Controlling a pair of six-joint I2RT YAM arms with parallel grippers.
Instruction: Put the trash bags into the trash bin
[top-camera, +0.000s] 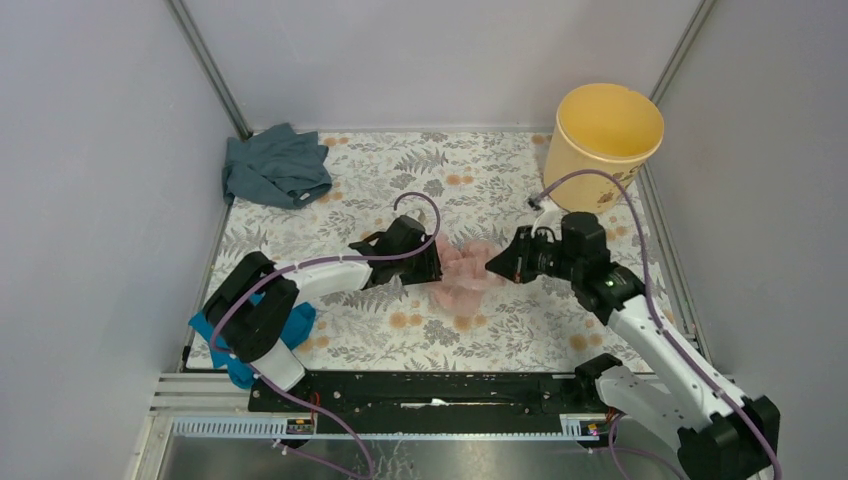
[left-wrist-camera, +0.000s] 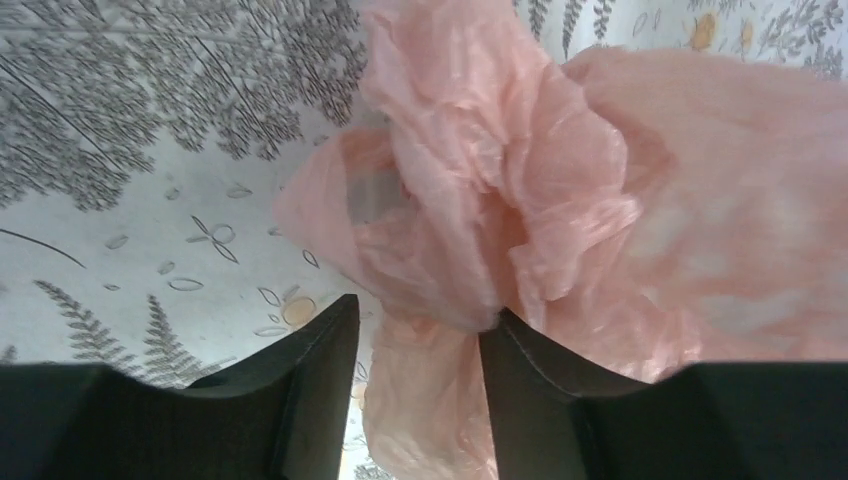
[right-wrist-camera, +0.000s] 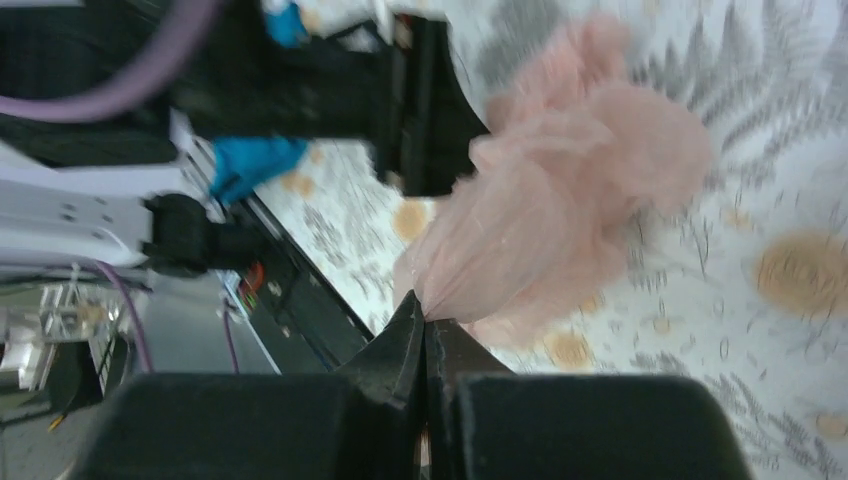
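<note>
Mid-worktop: right gripper pinches trash bags, left gripper straddles other end, clamp unclear; trash bin far-right corner, right arm nearer.

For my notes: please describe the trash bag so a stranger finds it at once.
On the floral table, look at the middle. The trash bag sits crumpled between the left gripper and right gripper: thin, translucent pale pink, unlike the grey-blue cloth far left.
</note>
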